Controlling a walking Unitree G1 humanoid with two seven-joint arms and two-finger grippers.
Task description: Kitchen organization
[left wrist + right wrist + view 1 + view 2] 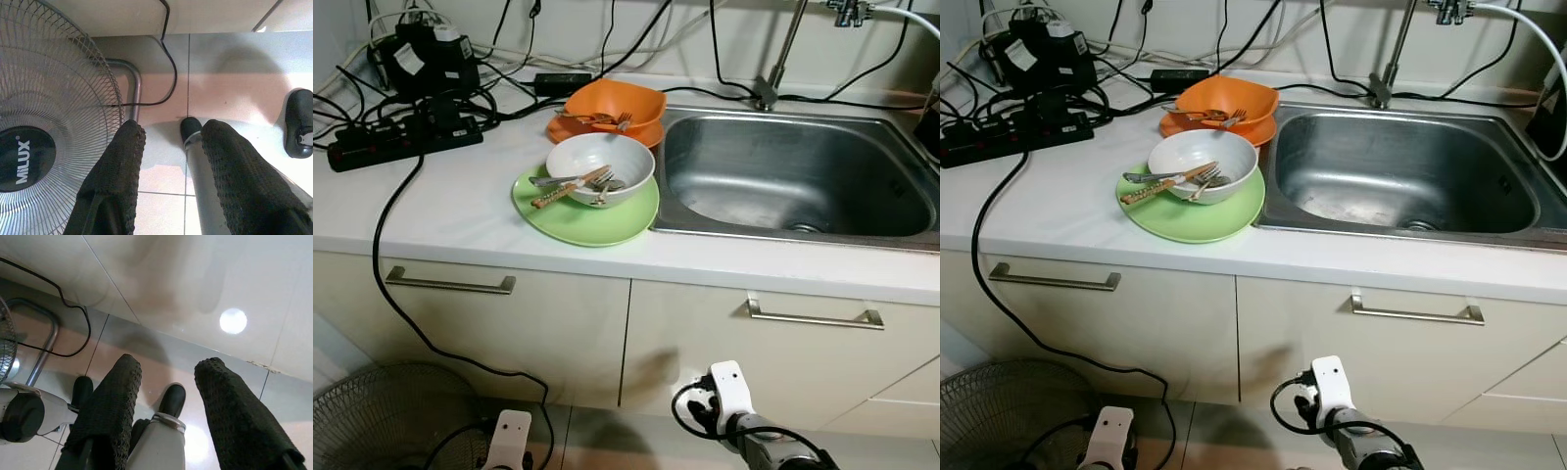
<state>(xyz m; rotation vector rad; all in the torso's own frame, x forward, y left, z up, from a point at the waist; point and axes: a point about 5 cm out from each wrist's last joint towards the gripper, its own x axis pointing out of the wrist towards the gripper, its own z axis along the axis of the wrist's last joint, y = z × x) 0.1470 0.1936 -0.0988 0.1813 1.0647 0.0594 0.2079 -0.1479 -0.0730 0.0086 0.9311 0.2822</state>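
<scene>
- Both eye views look down from head height onto the counter [460, 211] and sink [793, 176], sharing them.
- Both wrist views face the floor [234, 73], close, sharing the fan [44, 127].

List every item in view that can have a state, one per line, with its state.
white bowl: upright on the green plate, cutlery inside
green plate: flat on the counter beside the sink
orange bowl: upright on an orange plate, fork inside
sink: empty, no water running
cabinet drawers: shut
fan: standing on the floor; running or not, cannot tell
left gripper: open, hanging idle
right gripper: open, hanging idle
</scene>
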